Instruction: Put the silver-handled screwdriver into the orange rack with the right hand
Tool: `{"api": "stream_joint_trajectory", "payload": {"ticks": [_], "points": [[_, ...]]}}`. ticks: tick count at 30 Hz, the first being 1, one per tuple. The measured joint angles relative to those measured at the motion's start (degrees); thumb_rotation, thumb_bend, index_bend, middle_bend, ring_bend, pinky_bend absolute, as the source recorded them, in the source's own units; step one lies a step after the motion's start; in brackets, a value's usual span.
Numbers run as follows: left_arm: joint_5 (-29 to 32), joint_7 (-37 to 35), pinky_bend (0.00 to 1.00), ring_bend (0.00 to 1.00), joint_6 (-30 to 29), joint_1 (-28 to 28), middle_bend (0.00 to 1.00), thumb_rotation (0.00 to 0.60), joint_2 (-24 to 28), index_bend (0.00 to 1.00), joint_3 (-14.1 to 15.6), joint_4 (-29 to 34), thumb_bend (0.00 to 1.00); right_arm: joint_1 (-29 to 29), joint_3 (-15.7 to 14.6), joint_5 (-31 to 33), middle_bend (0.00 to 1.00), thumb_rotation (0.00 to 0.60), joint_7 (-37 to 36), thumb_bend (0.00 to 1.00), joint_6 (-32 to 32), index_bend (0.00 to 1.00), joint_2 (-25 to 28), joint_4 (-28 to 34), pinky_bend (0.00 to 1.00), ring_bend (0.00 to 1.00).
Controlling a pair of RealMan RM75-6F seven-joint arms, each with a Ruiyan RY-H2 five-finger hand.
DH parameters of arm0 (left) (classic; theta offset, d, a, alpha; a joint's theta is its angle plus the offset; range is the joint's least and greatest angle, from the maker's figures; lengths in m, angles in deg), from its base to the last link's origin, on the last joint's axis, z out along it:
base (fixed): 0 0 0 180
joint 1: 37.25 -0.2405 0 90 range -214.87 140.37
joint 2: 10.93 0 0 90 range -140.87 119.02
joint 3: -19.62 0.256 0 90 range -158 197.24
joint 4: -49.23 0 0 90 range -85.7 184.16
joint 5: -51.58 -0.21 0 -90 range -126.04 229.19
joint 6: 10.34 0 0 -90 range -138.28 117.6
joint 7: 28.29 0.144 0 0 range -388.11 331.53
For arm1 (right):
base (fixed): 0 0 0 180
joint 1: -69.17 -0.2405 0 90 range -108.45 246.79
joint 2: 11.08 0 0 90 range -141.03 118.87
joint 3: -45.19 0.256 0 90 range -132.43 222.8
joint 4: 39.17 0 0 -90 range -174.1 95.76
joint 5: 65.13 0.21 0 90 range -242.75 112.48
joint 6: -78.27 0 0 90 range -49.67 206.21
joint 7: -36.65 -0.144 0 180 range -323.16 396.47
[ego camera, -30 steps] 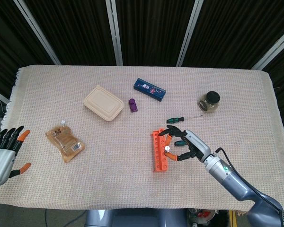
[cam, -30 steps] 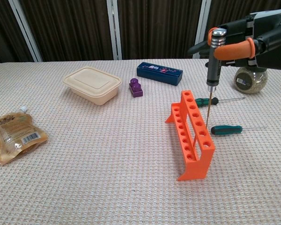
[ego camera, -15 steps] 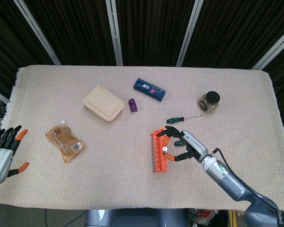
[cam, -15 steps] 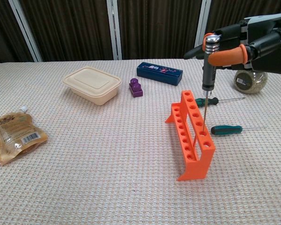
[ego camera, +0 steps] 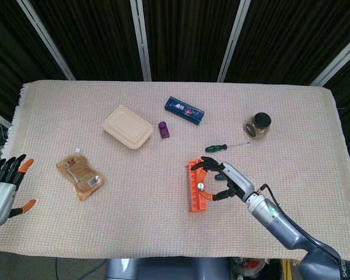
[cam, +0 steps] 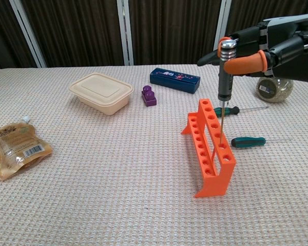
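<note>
Orange-tipped fingers (cam: 245, 62) of the right hand (ego camera: 227, 178) pinch the silver-handled screwdriver (cam: 225, 72) upright over the orange rack (cam: 209, 146), so its shaft can drop straight into a hole.

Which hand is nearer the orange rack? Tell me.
Right. The right hand hovers at the orange rack, holding a screwdriver upright over it. The left hand hovers over the table's far left edge.

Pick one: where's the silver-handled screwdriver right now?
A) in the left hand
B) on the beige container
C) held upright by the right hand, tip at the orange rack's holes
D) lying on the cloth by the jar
C: the right hand pinches the silver-handled screwdriver upright, its shaft reaching down to the orange rack.
</note>
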Motion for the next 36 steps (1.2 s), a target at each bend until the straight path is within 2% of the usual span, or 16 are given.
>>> {"api": "stream_joint_trajectory", "payload": {"ticks": [24,36], "points": [[-0.07,-0.58,0.0,0.0,-0.37,-0.26,0.0,0.6,0.35,0.07,0.2,-0.07,0.17,-0.01,-4.15,-1.45,0.24,0.6,3.24,0.35,-0.69,0.66,-7.1,-5.59,0.0,0.0],[0.3,-0.95,0.0,0.0,-0.21,-0.3,0.0,0.6,0.11,0.07,0.22,-0.58,0.17,-0.97,-4.15,1.28,0.24,0.6,6.56,0.35,-0.59,0.66,-9.72,-7.68,0.0,0.0]]}}
